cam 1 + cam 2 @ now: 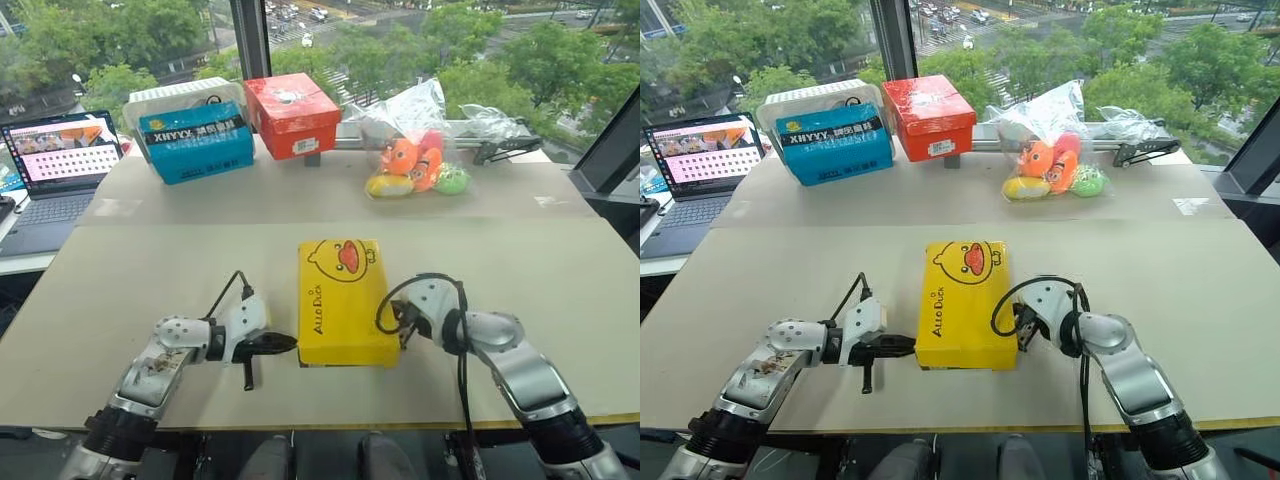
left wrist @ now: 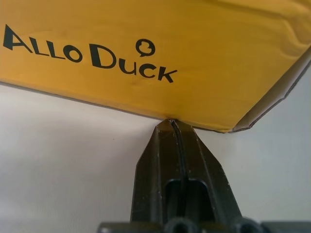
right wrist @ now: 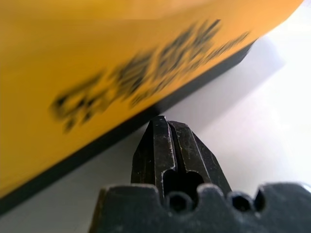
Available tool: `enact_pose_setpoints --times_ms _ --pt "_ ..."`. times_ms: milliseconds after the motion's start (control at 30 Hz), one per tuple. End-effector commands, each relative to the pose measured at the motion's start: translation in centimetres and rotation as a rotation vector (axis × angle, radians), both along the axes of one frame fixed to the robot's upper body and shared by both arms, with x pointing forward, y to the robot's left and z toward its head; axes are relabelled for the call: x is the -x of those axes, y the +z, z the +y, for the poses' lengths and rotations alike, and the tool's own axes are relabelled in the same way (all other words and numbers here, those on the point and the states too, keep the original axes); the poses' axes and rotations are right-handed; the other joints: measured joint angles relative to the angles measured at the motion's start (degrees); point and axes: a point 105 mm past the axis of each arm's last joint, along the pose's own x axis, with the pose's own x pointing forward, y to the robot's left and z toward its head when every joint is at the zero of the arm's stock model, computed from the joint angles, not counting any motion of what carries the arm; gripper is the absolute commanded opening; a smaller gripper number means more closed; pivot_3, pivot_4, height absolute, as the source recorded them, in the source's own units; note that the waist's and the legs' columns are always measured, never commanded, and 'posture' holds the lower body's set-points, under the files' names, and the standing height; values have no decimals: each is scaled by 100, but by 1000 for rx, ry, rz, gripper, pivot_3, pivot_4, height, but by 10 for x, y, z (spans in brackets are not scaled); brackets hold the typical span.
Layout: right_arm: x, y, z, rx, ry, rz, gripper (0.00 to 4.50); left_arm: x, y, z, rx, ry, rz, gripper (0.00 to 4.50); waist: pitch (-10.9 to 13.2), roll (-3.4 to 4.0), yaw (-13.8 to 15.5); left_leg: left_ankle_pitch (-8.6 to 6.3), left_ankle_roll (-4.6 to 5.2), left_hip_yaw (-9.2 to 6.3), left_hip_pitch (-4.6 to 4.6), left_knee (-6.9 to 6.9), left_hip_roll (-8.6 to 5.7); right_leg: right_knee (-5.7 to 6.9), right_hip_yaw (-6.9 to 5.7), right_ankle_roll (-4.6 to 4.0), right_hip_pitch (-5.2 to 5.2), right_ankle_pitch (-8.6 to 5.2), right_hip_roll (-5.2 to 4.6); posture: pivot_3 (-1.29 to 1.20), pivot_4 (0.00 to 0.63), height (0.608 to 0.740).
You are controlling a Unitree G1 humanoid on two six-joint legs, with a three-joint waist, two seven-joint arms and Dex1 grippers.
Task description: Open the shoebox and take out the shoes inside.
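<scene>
The shoebox [image 1: 344, 298] lies closed on the table near its front edge, yellow lid with a duck face up and "Allo Duck" lettering on its side [image 2: 92, 53]. My left gripper [image 1: 288, 344] is shut, its tip at the lower edge of the box's left side near the front corner. My right gripper [image 1: 403, 330] is shut too, its tip against the box's right side where the black base [image 3: 121, 133] meets the lid. The shoes are hidden inside the box.
At the back stand a blue box [image 1: 196, 143] with white lettering, a red box [image 1: 292, 113] and a clear bag of plush toys [image 1: 415, 150]. A laptop [image 1: 55, 165] sits at the far left. The table [image 1: 150, 260] is wide beige board.
</scene>
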Motion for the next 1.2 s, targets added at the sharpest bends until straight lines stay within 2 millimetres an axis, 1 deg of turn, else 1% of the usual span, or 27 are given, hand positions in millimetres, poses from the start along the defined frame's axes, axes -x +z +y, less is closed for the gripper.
enact_pose_setpoints --times_ms 33,100,133,233,300,333,367,467,533,567,633,767,833,900,967,1100,1133,1167,1200 --pt "-6 12 -33 20 -75 -34 0 -17 26 31 -16 78 -88 727 0 0 12 0 0 1 0 0 0 1 0 0 -1 0 0 0 150 740" --pt "-12 13 -44 39 -90 -55 0 -22 40 42 28 103 -78 1466 0 -1 21 0 0 1 0 0 3 0 -1 -2 -3 1 1 0 150 740" --pt "-13 12 -45 36 -85 -59 0 -24 45 45 38 110 -82 1860 0 -1 32 0 0 2 0 0 4 0 -3 -2 -3 1 2 0 150 740" --pt "-14 7 -41 8 -40 -36 0 -25 71 51 63 90 -77 2921 0 -1 48 0 0 2 0 0 5 -8 -7 -1 1 1 2 0 150 740" --pt "-15 9 -29 -38 7 -21 0 -9 96 50 -6 1 -36 3674 5 -9 17 0 0 4 -3 -1 5 -7 -6 -2 -2 1 2 0 150 740" --pt "-15 9 -24 -53 28 -19 0 -1 107 48 -41 -42 -24 3950 13 -24 -47 0 0 5 -11 0 9 -3 -6 -2 -10 1 5 0 150 740" --pt "-15 10 -17 -75 53 -5 0 5 114 45 -64 -67 -12 4404 13 -24 -69 0 0 3 -25 -1 15 -3 -7 -6 -24 4 12 0 150 740" --pt "-14 10 -4 -133 93 37 0 18 150 36 -100 -110 -46 4404 13 -24 -89 0 -1 4 -22 -4 13 -7 -5 -6 -21 4 8 0 150 740" --pt "-14 16 7 -210 117 78 0 21 173 32 -82 -112 -82 4404 14 -24 -92 0 -1 5 -22 -7 13 -7 -5 -5 -22 3 9 0 150 740" --pt "-12 23 16 -261 153 105 0 22 185 30 -67 -103 -103 4404 14 -23 -92 0 -1 4 -22 -7 13 -7 -5 -5 -23 3 10 0 150 740" --pt "-10 39 30 -331 212 136 0 21 198 31 -58 -76 -144 4404 14 -23 -108 0 -1 4 -21 -7 14 -4 -5 -5 -24 3 11 0 150 740" --pt "-11 77 49 -397 297 137 0 17 215 40 -16 17 -185 4404 15 -21 -154 0 -1 10 -16 -8 22 -1 -3 -6 -24 4 17 0 150 740" --pt "-10 90 56 -403 330 131 0 16 218 47 3 62 -187 4404 15 -21 -161 0 -1 10 -18 -9 29 -3 -3 -7 -27 4 22 0 150 740" --pt "-9 108 74 -406 386 114 0 19 212 61 -25 120 -181 4404 15 -21 -195 -1 -2 9 -18 -11 33 -5 -5 -7 -27 4 24 0 150 740" --pt "-8 121 92 -404 443 98 0 25 211 71 -25 161 -171 4404 15 -21 -216 -5 -9 23 -15 -17 43 -3 -4 -12 -35 6 26 0 150 740" --pt "-7 139 126 -409 544 77 0 33 220 82 -14 231 -197 4404 16 -21 -206 -7 -13 26 -21 -19 54 -5 -7 -20 -47 10 34 0 150 740" --pt "-8 146 136 -431 567 76 0 36 221 85 -35 249 -207 4404 16 -22 -205 -8 -13 26 -21 -19 56 -8 -7 -23 -46 11 34 0 150 740" --pt "-9 151 144 -454 583 83 0 38 222 85 -54 254 -215 4404 16 -22 -211 -8 -14 27 -20 -19 56 -7 -7 -23 -46 11 34 0 150 740" --pt "-10 155 155 -468 605 88 0 45 226 83 -49 248 -214 4404 16 -21 -212 -9 -16 31 -18 -19 57 -8 -5 -25 -46 13 34 0 150 740"
